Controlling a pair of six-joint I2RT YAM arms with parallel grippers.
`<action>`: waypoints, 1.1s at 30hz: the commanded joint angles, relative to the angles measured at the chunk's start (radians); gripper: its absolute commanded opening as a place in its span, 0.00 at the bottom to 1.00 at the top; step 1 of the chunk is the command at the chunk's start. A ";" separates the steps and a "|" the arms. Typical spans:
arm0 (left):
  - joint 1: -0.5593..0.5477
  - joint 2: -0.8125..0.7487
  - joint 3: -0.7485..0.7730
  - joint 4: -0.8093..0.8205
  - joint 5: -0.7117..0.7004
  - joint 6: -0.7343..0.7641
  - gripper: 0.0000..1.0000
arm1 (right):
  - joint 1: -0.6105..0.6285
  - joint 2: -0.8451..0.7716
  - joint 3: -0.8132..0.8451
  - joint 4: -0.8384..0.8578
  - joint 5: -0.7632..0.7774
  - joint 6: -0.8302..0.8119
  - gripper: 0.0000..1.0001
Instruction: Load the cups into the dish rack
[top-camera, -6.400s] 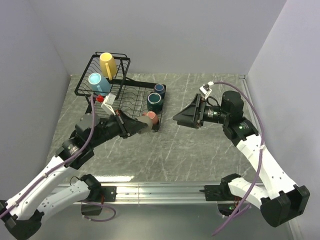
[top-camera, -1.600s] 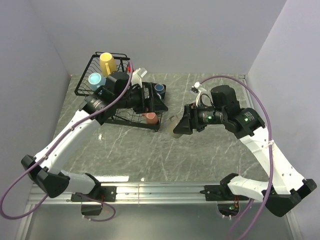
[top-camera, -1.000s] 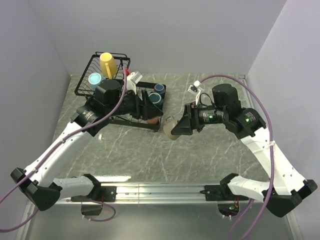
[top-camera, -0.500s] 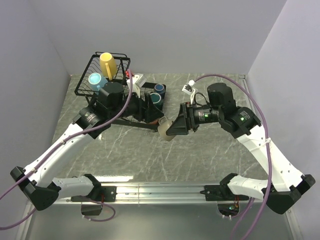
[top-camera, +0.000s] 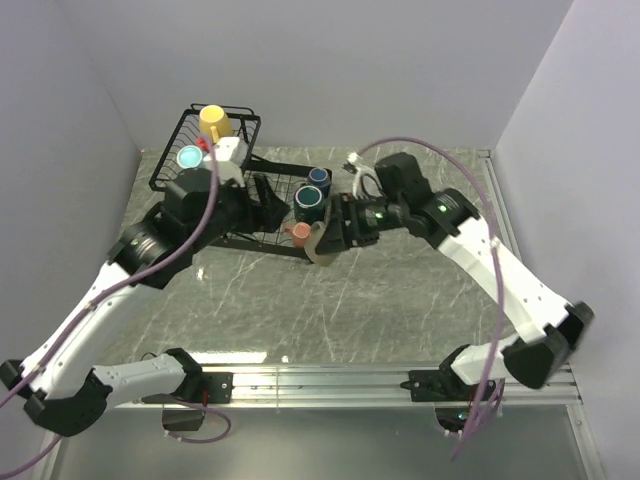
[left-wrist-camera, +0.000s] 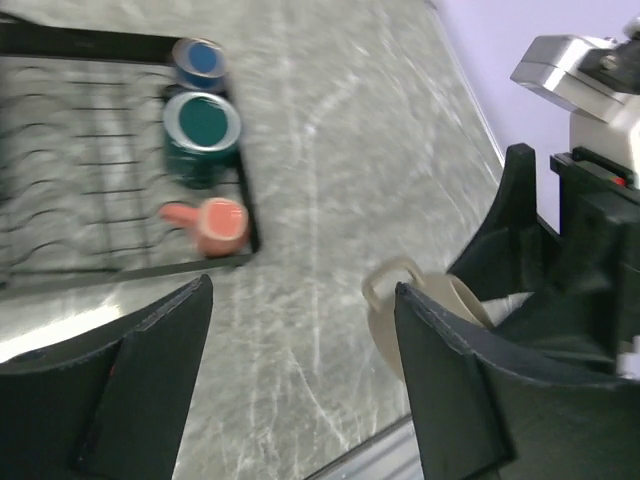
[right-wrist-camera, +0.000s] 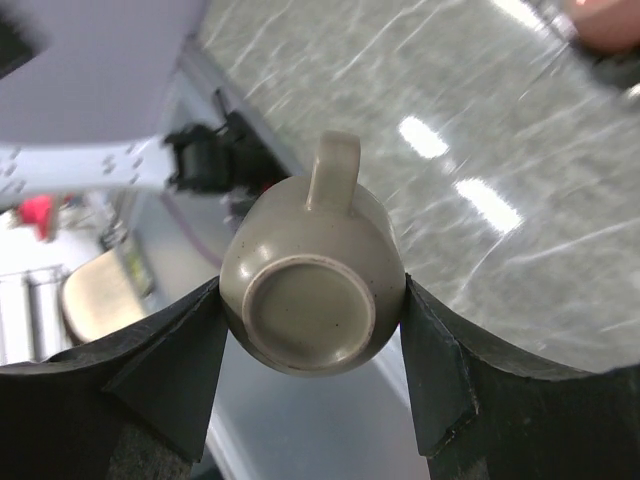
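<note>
My right gripper (right-wrist-camera: 312, 330) is shut on the small olive-brown cup (right-wrist-camera: 312, 298), base toward the camera and handle up. From above, that cup (top-camera: 317, 246) hangs by the front right corner of the black dish rack (top-camera: 262, 236). My left gripper (top-camera: 268, 200) hovers over the rack's flat tray, open, with nothing between its fingers (left-wrist-camera: 150, 370). The teal cup (top-camera: 308, 200), navy cup (top-camera: 319, 176) and salmon cup (top-camera: 297, 232) sit along the tray's right side. The yellow cup (top-camera: 212, 118) and light blue cup (top-camera: 189, 156) are in the raised basket.
The rack stands at the back left of the marble table (top-camera: 400, 300), close to the left wall. Grey walls enclose the table on three sides. A metal rail (top-camera: 330, 378) with both arm bases runs along the near edge.
My right arm has carried the olive-brown cup left, up to the rack's front right corner. My left arm has drawn back to the left over the rack, and its jaws have widened.
</note>
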 joint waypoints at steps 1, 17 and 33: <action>0.010 -0.080 0.056 -0.078 -0.196 -0.076 0.79 | 0.049 0.088 0.185 0.017 0.170 -0.024 0.00; 0.010 -0.200 0.037 -0.311 -0.168 -0.223 0.76 | 0.161 0.841 0.916 0.000 0.690 0.073 0.00; 0.012 -0.266 -0.033 -0.373 -0.139 -0.283 0.76 | 0.183 1.015 0.908 0.137 0.738 0.112 0.00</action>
